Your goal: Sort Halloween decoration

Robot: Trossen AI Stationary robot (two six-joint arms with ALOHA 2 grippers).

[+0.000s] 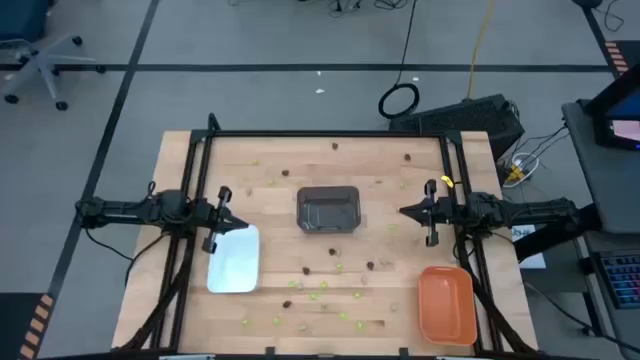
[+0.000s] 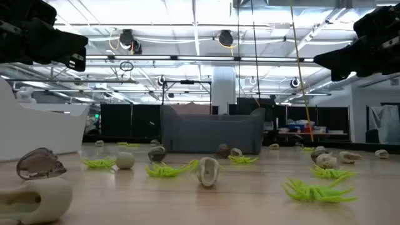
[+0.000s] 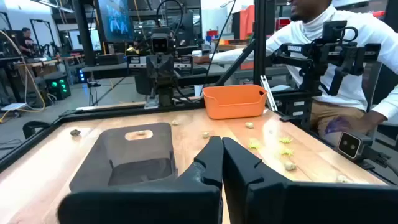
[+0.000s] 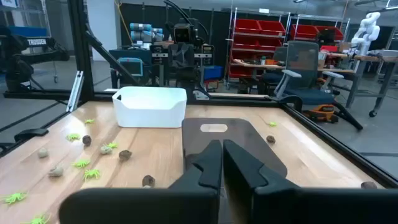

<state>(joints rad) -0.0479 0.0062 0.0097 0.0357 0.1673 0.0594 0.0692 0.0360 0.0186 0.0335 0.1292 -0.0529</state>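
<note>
Both arms reach inward from opposite table edges, held level above the wood and facing each other. The left gripper [image 1: 232,221] has its two dark fingers [image 3: 208,163] pressed together, holding nothing. The right gripper [image 1: 404,211] matches, fingers [image 4: 210,163] closed and empty.

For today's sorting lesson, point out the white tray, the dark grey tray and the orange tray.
white tray [image 1: 233,262]: high view, on its bare floor.
dark grey tray [image 1: 328,209]: high view, on its floor at the middle.
orange tray [image 1: 445,304]: high view, on its bare floor.
</note>
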